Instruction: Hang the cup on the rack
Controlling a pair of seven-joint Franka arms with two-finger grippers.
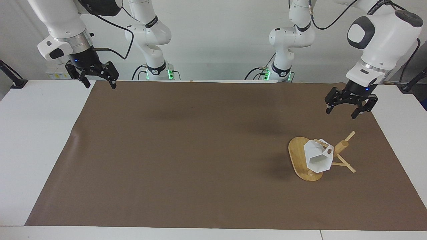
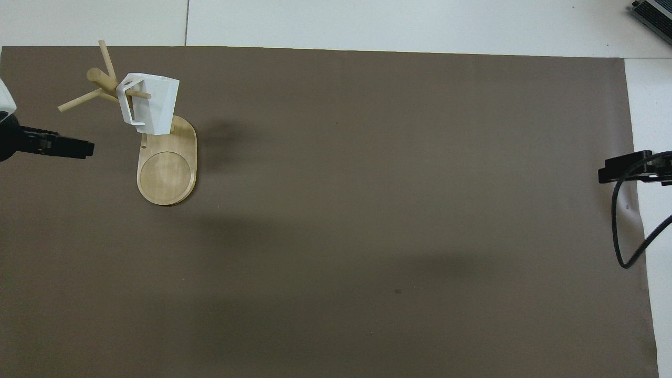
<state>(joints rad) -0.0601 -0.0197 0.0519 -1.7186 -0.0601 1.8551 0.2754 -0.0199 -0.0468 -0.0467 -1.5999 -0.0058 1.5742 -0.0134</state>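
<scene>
I count one white cup (image 1: 318,159) and one bamboo rack (image 1: 299,157) with a single post; its thin pegs look like four, though the cup hides some. One brown mat (image 1: 186,150) covers one table (image 1: 33,140). I have two claws.

**No words to be read**

No words, numbers, brand names or signs can be read anywhere. Small dark marks are seen on the black bands of the arms, but they are too small to be made out. Nothing is printed on the cup (image 1: 318,159), the rack (image 1: 299,156) or the brown mat (image 1: 186,150).
</scene>
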